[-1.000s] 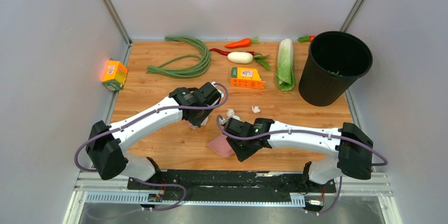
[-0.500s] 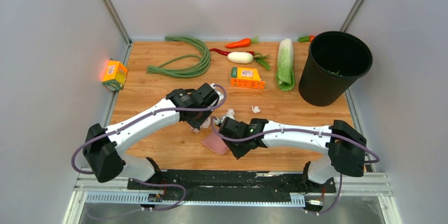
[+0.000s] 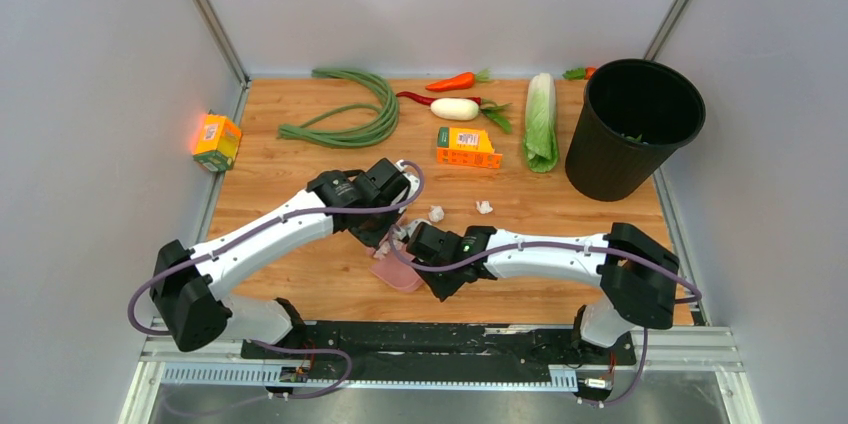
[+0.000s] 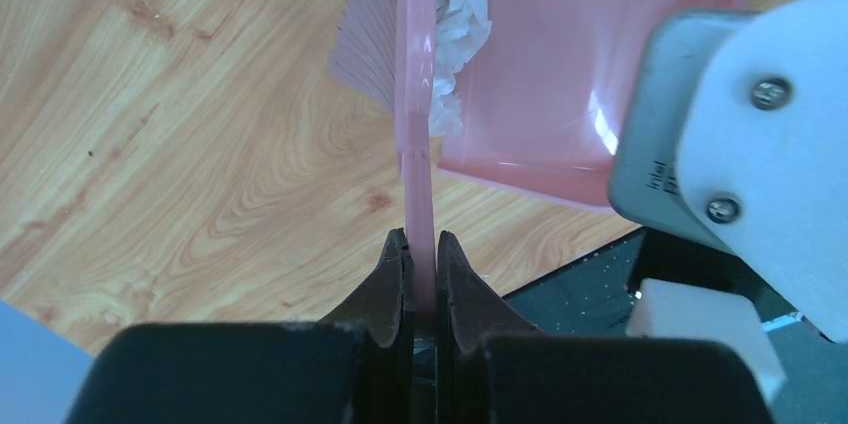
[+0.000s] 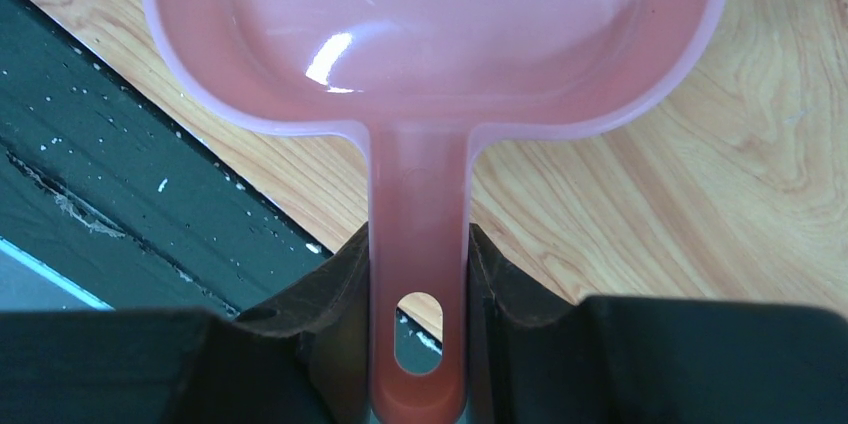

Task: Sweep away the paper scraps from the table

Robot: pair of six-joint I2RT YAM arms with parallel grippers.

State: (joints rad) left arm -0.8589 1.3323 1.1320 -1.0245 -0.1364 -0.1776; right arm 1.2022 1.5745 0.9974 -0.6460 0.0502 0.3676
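Observation:
My left gripper [image 4: 420, 244] is shut on the thin handle of a pink brush [image 4: 415, 94]; in the top view it [image 3: 386, 232] is at the table's near middle. The brush bristles [image 4: 362, 34] press a white paper scrap [image 4: 455, 29] against the mouth of the pink dustpan [image 4: 590, 74]. My right gripper [image 5: 418, 279] is shut on the dustpan's handle; the pan [image 5: 430, 34] lies flat on the table [image 3: 300, 164], and its inside looks empty in the right wrist view. In the top view the right gripper [image 3: 420, 260] is just right of the pan [image 3: 395, 274]. Two more scraps [image 3: 436, 213] [image 3: 484, 207] lie behind it.
A black bin [image 3: 633, 129] stands at the back right. A cabbage [image 3: 540, 122], an orange box [image 3: 467, 148], a white radish [image 3: 455, 109], chillies, a carrot [image 3: 452, 81] and green beans [image 3: 350, 109] lie along the back. An orange box [image 3: 216, 141] sits off the left edge. The black base strip [image 5: 100, 144] borders the near edge.
The right gripper has moved slightly left and the left one slightly nearer. The dustpan has slid left along the table, and the brush has drawn one scrap from the pile to the pan's mouth.

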